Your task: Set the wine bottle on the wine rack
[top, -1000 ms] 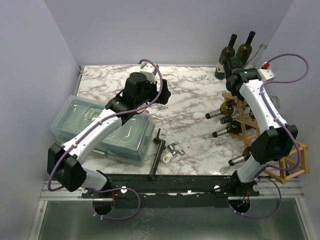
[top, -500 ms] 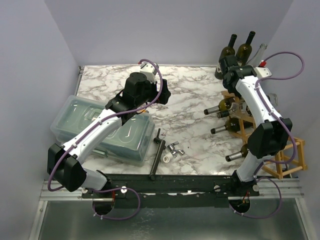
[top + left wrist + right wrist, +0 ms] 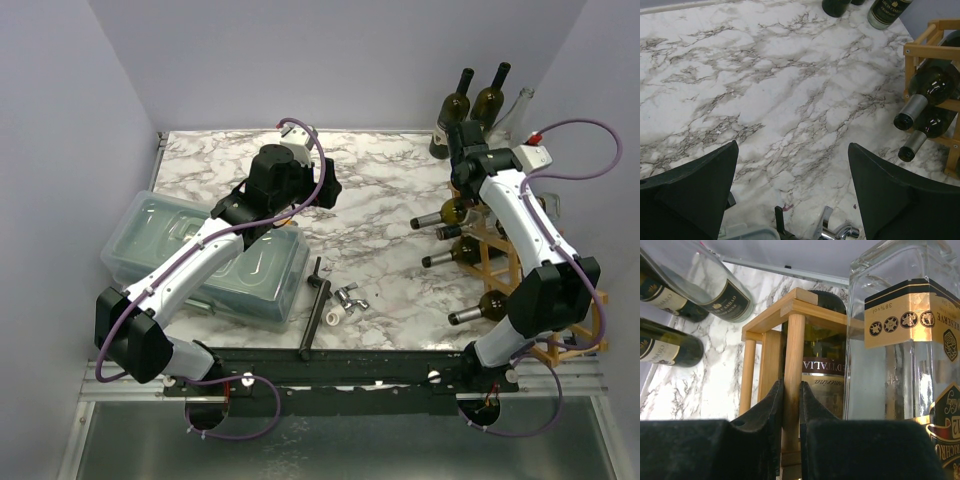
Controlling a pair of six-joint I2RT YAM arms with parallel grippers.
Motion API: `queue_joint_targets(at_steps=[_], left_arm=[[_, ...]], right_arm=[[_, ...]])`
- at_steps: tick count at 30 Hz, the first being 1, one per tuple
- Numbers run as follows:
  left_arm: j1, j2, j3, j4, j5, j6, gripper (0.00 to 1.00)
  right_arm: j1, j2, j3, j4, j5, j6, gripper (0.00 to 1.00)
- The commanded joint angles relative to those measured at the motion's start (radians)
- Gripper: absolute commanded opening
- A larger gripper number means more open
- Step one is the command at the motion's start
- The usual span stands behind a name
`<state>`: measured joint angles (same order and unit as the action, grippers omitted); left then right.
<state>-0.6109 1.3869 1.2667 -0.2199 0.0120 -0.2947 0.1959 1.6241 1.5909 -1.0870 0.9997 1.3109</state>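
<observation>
The right gripper (image 3: 791, 386) pinches a wine rack (image 3: 796, 306) crossbar, clear square bottle (image 3: 900, 365) just beside; left gripper (image 3: 792, 147) spread

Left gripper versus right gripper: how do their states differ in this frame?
The left gripper stands open above the marble table, holding nothing; the right gripper is shut on a level crossbar of the wine rack. The left gripper hangs clear of the rack; the right gripper is against it, beside a clear bottle. Neither holds a bottle.

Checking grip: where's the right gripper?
Right wrist view: the right gripper clamps a crossbar of the wine rack beside the clear bottle, far right of the table.
</observation>
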Motion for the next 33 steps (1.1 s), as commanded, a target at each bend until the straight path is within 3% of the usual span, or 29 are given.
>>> queue_joint_targets(at_steps=[1, 11, 33], left_arm=[[-0.004, 0.008, 0.03, 0.0, 0.018, -0.005, 0.92], [-0.004, 0.011, 0.031, 0.001, 0.018, -0.003, 0.92], [0.0, 0.003, 0.033, -0.001, 0.017, -0.001, 0.92]], right_arm=[[-0.006, -0.059, -0.043, 0.249, 0.103, -0.079, 0.01], [-0.006, -0.063, -0.027, 0.35, 0.122, -0.079, 0.01], [-0.006, 0.018, 0.087, 0.306, 0.193, 0.209, 0.0]])
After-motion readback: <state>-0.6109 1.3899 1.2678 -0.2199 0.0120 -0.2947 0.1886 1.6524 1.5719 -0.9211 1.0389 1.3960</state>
